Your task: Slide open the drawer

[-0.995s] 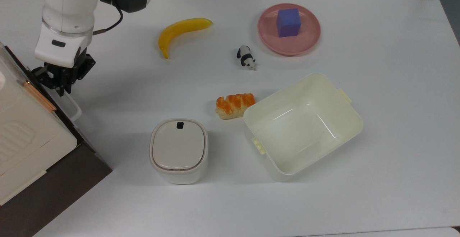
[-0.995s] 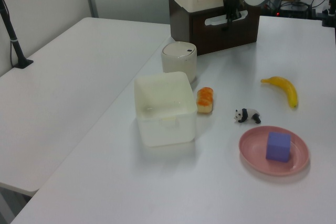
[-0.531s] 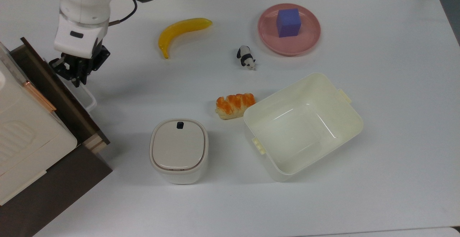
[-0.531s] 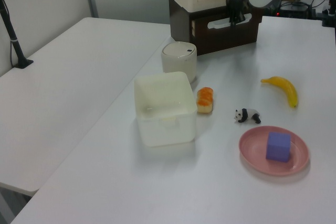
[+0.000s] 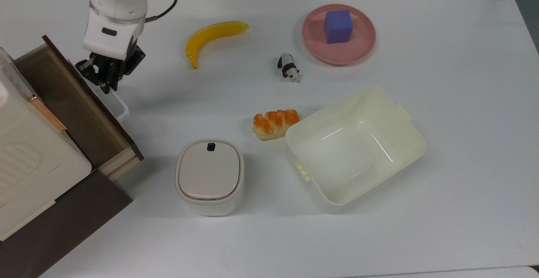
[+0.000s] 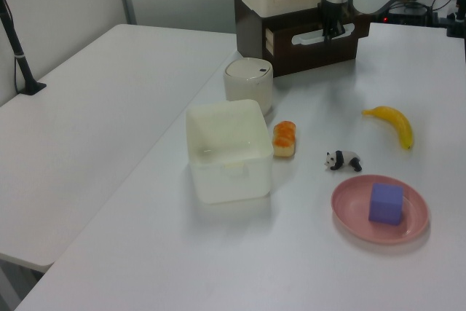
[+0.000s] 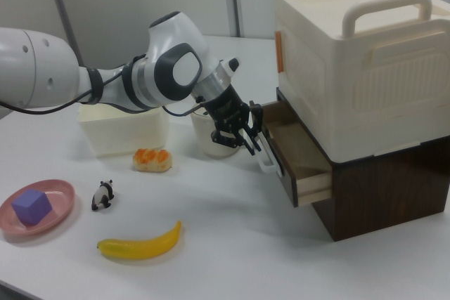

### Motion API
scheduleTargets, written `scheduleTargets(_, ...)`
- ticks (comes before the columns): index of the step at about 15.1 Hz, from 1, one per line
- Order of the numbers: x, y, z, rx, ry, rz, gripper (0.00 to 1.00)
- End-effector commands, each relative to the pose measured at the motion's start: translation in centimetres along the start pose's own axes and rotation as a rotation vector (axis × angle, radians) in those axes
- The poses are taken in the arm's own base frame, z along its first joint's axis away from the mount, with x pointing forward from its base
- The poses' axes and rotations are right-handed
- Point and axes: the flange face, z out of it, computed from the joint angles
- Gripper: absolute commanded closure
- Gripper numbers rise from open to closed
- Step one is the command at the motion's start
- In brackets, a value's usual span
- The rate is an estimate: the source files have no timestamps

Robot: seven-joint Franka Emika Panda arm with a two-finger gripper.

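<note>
The drawer (image 5: 71, 101) is seen pulled partway out of the dark cabinet (image 7: 394, 187) at the top view's left, and its white loop handle (image 5: 116, 103) is gripped by the clenched claw (image 5: 107, 85).

Top view: drawer (image 5: 71, 105) projects at left; lidded bin (image 5: 209, 177) left of tub (image 5: 353, 147); bread (image 5: 275, 123) between them.

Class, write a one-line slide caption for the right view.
Robot gripper at the white loop handle of a partly open wooden drawer.
</note>
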Motion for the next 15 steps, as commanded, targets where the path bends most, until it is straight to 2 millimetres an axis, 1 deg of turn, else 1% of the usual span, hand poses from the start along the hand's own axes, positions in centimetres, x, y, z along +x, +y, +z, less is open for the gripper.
scheduleTargets(1, 2.0, -3.6, -1.7, 0.009, 0.017, -0.017, 0.94)
scheduleTargets(2, 2.0, -3.6, -1.7, 0.007, 0.018, -0.016, 0.85)
scheduleTargets(3, 2.0, -3.5, -1.6, 0.007, 0.018, -0.016, 0.70)
scheduleTargets(4, 2.0, -3.4, -1.6, 0.006, 0.018, -0.014, 0.60)
scheduleTargets(6, 2.1, -3.4, -1.9, 0.005, 0.023, -0.007, 0.44)
scheduleTargets(7, 2.3, -3.5, -2.1, 0.005, 0.027, 0.003, 0.39)
scheduleTargets(8, 2.9, -3.8, -2.6, 0.001, 0.034, 0.023, 0.35)
scheduleTargets(9, 3.5, -4.2, -3.1, 0.004, 0.039, 0.056, 0.35)
scheduleTargets(10, 4.1, -4.5, -4.1, 0.008, 0.045, 0.093, 0.35)
scheduleTargets(12, 5.1, -5.6, -5.7, 0.066, 0.034, 0.159, 0.34)
scheduleTargets(13, 5.6, -6.1, -6.7, 0.101, 0.041, 0.186, 0.31)
scheduleTargets(14, 6.0, -6.5, -7.5, 0.141, 0.049, 0.219, 0.22)
scheduleTargets(15, 6.5, -7.0, -8.3, 0.173, 0.052, 0.244, 0.20)
